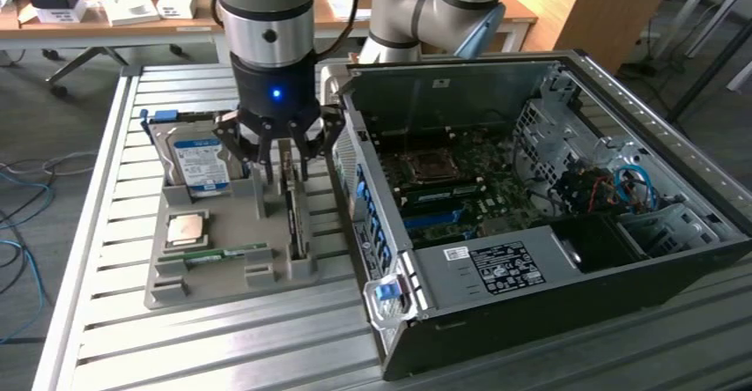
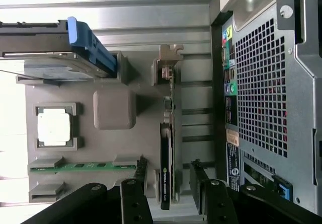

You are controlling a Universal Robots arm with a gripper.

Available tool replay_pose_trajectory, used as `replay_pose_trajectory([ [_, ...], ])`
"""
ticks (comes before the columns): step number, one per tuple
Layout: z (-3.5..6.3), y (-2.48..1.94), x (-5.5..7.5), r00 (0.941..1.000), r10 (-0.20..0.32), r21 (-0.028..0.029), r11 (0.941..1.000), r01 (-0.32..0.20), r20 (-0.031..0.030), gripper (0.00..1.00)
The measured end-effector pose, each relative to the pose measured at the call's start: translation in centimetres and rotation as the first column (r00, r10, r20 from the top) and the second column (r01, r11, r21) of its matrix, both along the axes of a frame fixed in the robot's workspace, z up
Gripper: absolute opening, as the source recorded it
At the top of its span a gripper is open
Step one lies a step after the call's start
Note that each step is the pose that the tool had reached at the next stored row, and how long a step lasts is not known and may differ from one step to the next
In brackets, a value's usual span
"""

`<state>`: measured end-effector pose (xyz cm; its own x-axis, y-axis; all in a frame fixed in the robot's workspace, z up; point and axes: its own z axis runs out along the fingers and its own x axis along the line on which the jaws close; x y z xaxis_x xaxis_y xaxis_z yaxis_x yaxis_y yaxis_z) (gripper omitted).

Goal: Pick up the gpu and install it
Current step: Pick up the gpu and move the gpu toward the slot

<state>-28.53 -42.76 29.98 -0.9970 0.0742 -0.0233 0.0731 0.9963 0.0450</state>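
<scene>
While standing on edge in a slot along the holder tray's (image 1: 224,278) edge nearest the computer case (image 1: 658,259): gpu (image 1: 296,219), dark card, straddled by claw (image 1: 285,158), released, jaws apart, one on each side of the card, neither touching.

Held in the same grey tray: hard drive (image 1: 197,162), upright, blue label, at the corner farthest from the case; processor chip (image 1: 188,230), flat, mid-tray; green memory stick (image 1: 217,254), at the edge opposite the hard drive.

Set on slatted metal tabletop (image 1: 106,338), tray just beside case. Case side open, motherboard (image 1: 459,188) exposed.
</scene>
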Motion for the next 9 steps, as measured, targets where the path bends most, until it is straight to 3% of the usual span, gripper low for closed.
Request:
replay_pose_trajectory([
  [9, -1.5, -0.05, 0.0, 1.0, 0.0, 0.0002, 1.0, 0.0, 0.0001, 0.47],
])
